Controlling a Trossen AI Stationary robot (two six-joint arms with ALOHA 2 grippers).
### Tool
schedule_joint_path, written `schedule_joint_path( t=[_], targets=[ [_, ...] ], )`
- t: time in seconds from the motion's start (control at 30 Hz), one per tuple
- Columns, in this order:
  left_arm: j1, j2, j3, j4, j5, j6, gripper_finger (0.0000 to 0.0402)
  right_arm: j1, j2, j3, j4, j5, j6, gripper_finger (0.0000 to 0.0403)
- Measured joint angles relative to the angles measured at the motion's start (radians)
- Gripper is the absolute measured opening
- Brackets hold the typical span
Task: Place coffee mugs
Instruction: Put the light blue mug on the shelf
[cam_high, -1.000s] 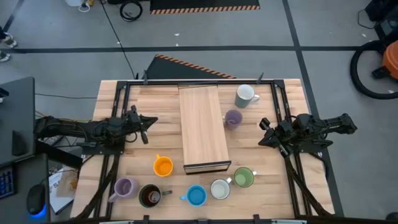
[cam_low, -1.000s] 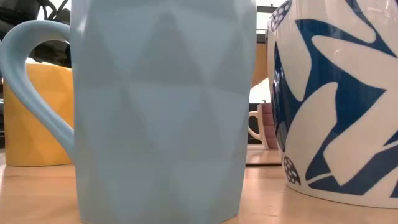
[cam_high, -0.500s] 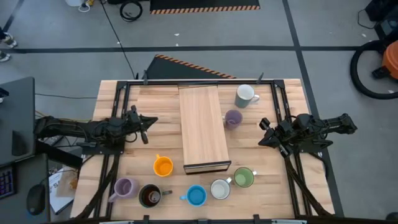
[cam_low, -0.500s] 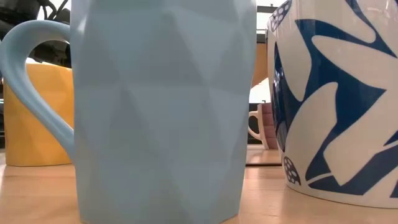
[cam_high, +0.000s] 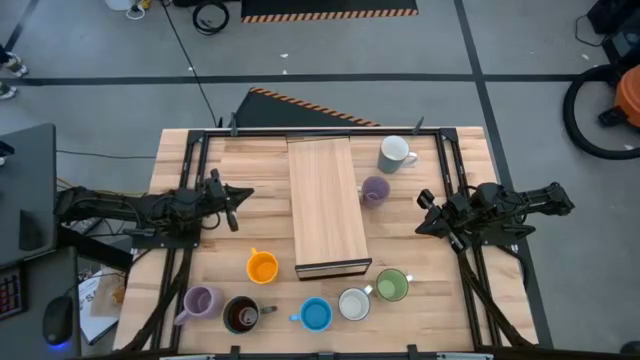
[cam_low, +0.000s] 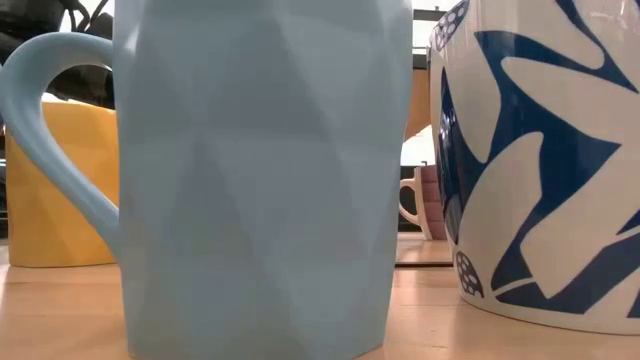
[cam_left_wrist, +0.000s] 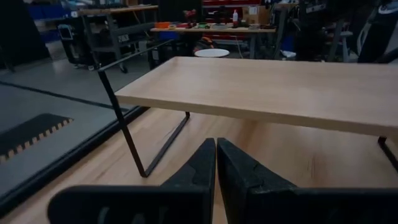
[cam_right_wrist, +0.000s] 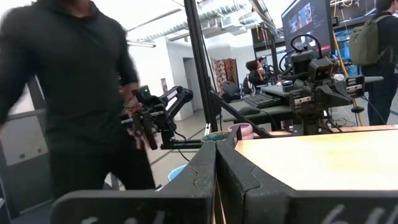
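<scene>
No change across the last second: both arms parked, no mug moved.

Left gripper (cam_high: 236, 207) at the left side, fingers pressed together, empty.

Six coffee mugs in the near row: lavender (cam_high: 199, 301), dark brown (cam_high: 240, 314), orange (cam_high: 262, 267), blue (cam_high: 316, 314), white (cam_high: 354, 304), green (cam_high: 392, 285).

Wooden board (cam_high: 325, 204) at centre; second lavender (cam_high: 375, 189) and a grey-teal mug far right of it.

Right gripper (cam_high: 425, 206) likewise closed, empty.

Judgement: placing not yet begun.

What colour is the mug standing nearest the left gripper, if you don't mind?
Orange, shown best in the high view.
</scene>
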Motion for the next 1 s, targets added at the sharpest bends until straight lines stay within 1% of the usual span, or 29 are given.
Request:
schedule_joint_path(
  t=[0.13,0.27,0.4,0.47,0.53,0.67,0.7,0.77,0.83,1.0],
  targets=[
    [0.000,0.000,0.000,0.003,0.002,0.075,0.0023,0.000,0.000,0.000,0.000,0.000,0.000,0.0019],
    [0.000,0.000,0.000,0.018,0.018,-0.017,0.0023,0.000,0.000,0.000,0.001,0.001,-0.004,0.0019],
    [0.002,0.000,0.000,0.091,0.010,-0.074,0.0023,0.000,0.000,0.000,0.088,0.060,-0.153,0.0019],
    [0.000,0.000,0.000,0.124,0.010,-0.097,0.0023,0.000,0.000,0.001,0.133,0.080,-0.164,0.0019],
    [-0.003,0.000,0.000,0.192,0.010,-0.152,0.0023,-0.001,0.000,0.001,0.206,0.088,-0.147,0.0019],
    [-0.003,0.000,0.000,0.425,0.010,-0.316,0.0023,-0.002,0.000,0.001,0.399,0.115,-0.251,0.0019],
    [-0.003,0.000,0.000,0.484,0.010,-0.350,0.0023,-0.002,0.000,0.001,0.448,0.137,-0.274,0.0019],
    [0.000,0.000,0.000,0.592,0.003,-0.366,0.0023,-0.002,0.000,0.001,0.518,0.207,-0.317,0.0019],
    [0.002,0.000,0.000,0.689,-0.001,-0.357,0.0023,-0.002,0.000,0.001,0.550,0.323,-0.359,0.0019],
    [0.002,0.000,0.000,0.831,-0.014,-0.353,0.0023,-0.010,0.000,0.001,0.578,0.749,-0.378,0.0019]
  ],
)
